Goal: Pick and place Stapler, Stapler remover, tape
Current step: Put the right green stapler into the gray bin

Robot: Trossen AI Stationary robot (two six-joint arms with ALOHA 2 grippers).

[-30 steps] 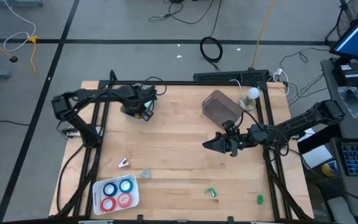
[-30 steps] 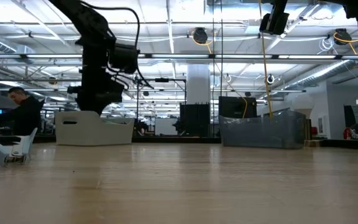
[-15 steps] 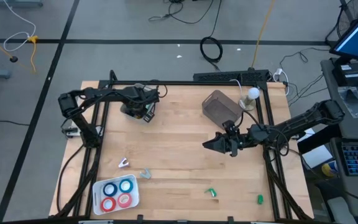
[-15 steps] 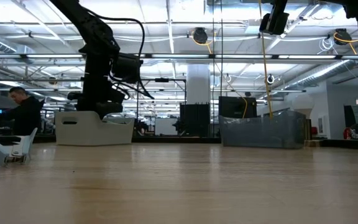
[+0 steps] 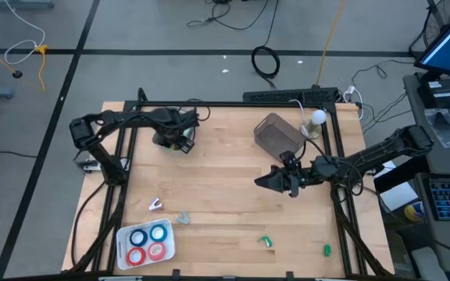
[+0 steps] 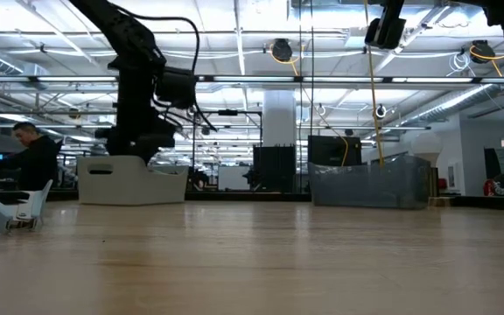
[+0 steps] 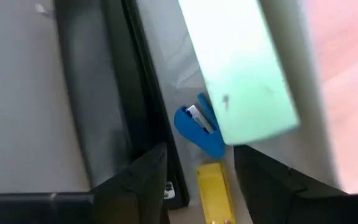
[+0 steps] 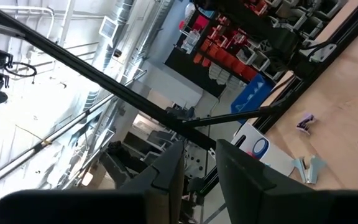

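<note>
In white tray (image 5: 169, 251), four tape rolls (image 5: 148, 243)

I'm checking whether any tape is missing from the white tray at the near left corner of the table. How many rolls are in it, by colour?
Blue tape rolls: 2
Red tape rolls: 2
Total: 4, all lying in the white tray.

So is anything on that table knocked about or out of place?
Not much. The four tape rolls sit neatly in their white tray. A few small pieces lie scattered loose: a white one, a grey one and two green ones.
</note>
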